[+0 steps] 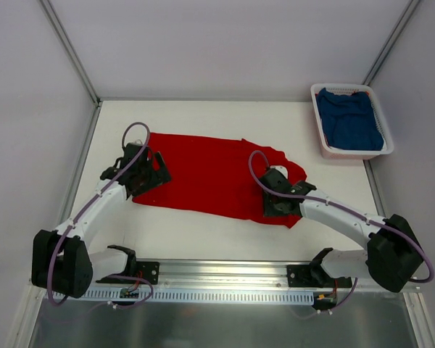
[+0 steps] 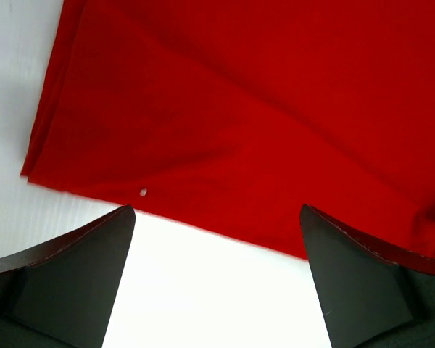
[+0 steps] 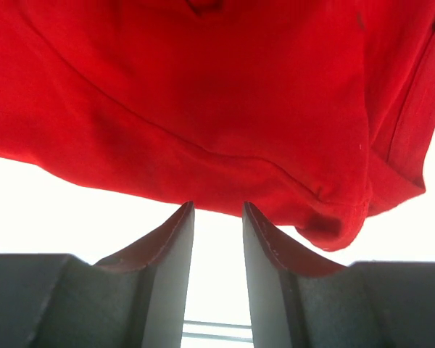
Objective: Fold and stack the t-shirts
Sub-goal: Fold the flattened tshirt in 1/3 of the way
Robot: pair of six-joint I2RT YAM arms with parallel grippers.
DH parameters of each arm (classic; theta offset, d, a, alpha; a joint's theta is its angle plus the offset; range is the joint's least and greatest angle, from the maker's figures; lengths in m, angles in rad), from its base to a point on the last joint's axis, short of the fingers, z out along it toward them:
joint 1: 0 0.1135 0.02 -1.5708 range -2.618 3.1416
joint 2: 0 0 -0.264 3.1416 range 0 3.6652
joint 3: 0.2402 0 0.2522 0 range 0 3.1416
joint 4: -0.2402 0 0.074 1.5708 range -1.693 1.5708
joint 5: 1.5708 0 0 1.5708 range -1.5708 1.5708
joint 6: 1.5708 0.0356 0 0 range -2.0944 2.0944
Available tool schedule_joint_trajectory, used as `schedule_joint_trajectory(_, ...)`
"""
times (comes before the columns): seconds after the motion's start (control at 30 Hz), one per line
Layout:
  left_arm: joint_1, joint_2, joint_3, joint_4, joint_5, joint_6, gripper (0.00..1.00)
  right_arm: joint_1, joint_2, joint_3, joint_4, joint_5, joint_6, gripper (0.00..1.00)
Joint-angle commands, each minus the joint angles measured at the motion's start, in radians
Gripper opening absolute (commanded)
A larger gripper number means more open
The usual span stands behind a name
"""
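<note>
The red t-shirt (image 1: 210,174) lies spread flat across the middle of the table. My left gripper (image 1: 146,177) sits at its near left edge. In the left wrist view the left gripper (image 2: 217,210) is wide open, with bare table between the jaws and the red hem (image 2: 239,109) just beyond the tips. My right gripper (image 1: 275,199) is at the shirt's near right edge. In the right wrist view the right gripper (image 3: 217,206) has a narrow gap with nothing in it, its tips at the red hem (image 3: 203,87). The blue t-shirt (image 1: 351,119) lies crumpled in the basket.
The white slatted basket (image 1: 355,154) stands at the far right corner of the table. Grey walls with metal posts close in the back and sides. A metal rail (image 1: 225,272) runs along the near edge between the arm bases.
</note>
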Motion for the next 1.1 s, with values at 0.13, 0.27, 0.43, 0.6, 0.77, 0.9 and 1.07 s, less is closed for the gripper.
schedule_joint_trajectory(0.13, -0.008, 0.171, 0.162, 0.042, -0.046, 0.062, 0.99, 0.013, 0.025, 0.105, -0.036, 0.042, -0.037, 0.36)
schedule_joint_trajectory(0.27, -0.007, 0.281, 0.169, 0.094, -0.023, 0.068, 0.99, 0.016, 0.012, 0.137, -0.053, 0.048, -0.046, 0.36)
schedule_joint_trajectory(0.43, -0.008, 0.387, 0.166, 0.131, -0.012, 0.07, 0.99, 0.018, -0.037, 0.161, -0.073, 0.048, -0.052, 0.36)
schedule_joint_trajectory(0.6, -0.01, 0.419, 0.143, 0.148, -0.011, 0.062, 0.99, 0.018, -0.086, 0.187, -0.1, 0.059, -0.061, 0.36)
schedule_joint_trajectory(0.77, -0.018, 0.39, 0.078, 0.15, -0.019, 0.045, 0.99, 0.018, -0.115, 0.216, -0.112, 0.068, -0.072, 0.37)
schedule_joint_trajectory(0.9, -0.033, 0.347, 0.007, 0.153, -0.022, 0.019, 0.99, 0.016, -0.129, 0.24, -0.114, 0.071, -0.08, 0.37)
schedule_joint_trajectory(1.07, -0.061, 0.265, -0.076, 0.154, -0.031, -0.019, 0.99, 0.016, -0.137, 0.27, -0.125, 0.077, -0.095, 0.38)
